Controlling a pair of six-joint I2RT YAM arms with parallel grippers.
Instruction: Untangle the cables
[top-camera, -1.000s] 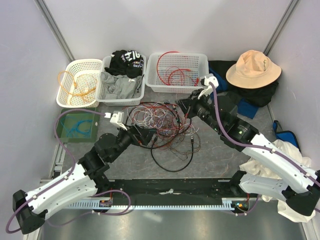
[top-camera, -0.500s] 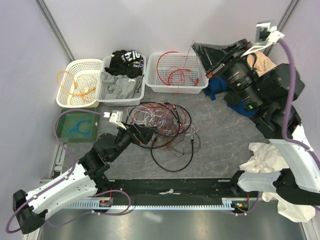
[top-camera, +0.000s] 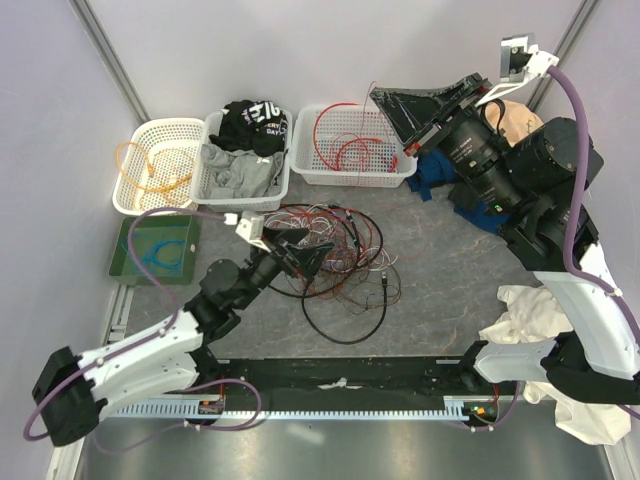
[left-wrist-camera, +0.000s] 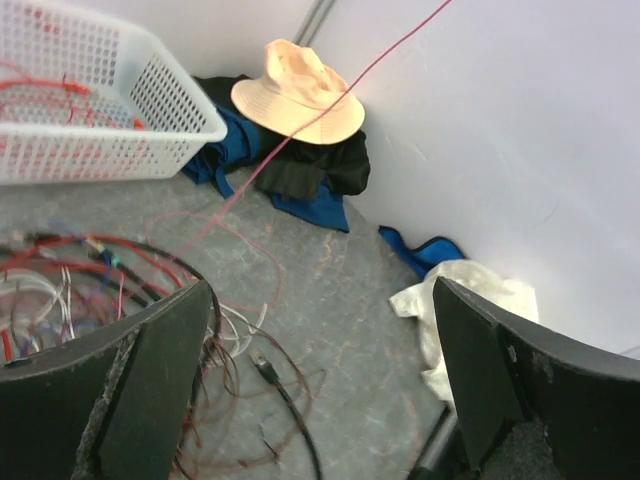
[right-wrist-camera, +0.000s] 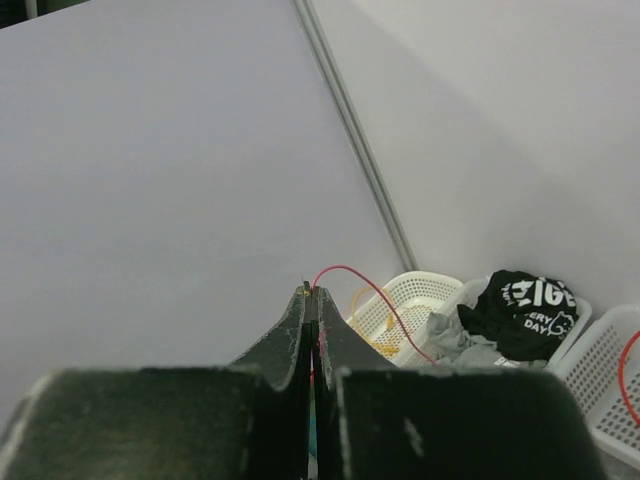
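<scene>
1. Top external view: the right gripper (top-camera: 378, 98) hangs high at the far right, above the far-right white basket (top-camera: 330, 178) that has red cables lying in it.
2. Its fingers are pressed fully together on the end of a thin red wire (right-wrist-camera: 370, 290). In the right wrist view the wire comes out at the fingertips and curves away downward.
3. In the left wrist view that red wire (left-wrist-camera: 330, 105) runs taut and slanted from the upper right, past the bucket hat (left-wrist-camera: 300, 90), down to the tangle of cables (left-wrist-camera: 90, 270) on the table.
4. The left gripper (top-camera: 305, 250) hovers well above the near-left part of the tangle of cables (top-camera: 350, 240). Its fingers (left-wrist-camera: 160, 350) stand as wide apart as they go, with nothing between them.
5. The heap lies mid-table, just near of the baskets. A thicker black cable (top-camera: 345, 325) loops out on its near side.
6. The step in hand looks like drawing one red strand out of the heap: one end is lifted, while the far end is lost among the other wires.
7. Next, I judge, the left gripper needs to come down and pin the heap, or a neighbouring strand, so the lift frees the red wire rather than dragging the whole knot.
8. Once free, the strand likely belongs in the basket with the other red cables, directly under the right gripper.
</scene>
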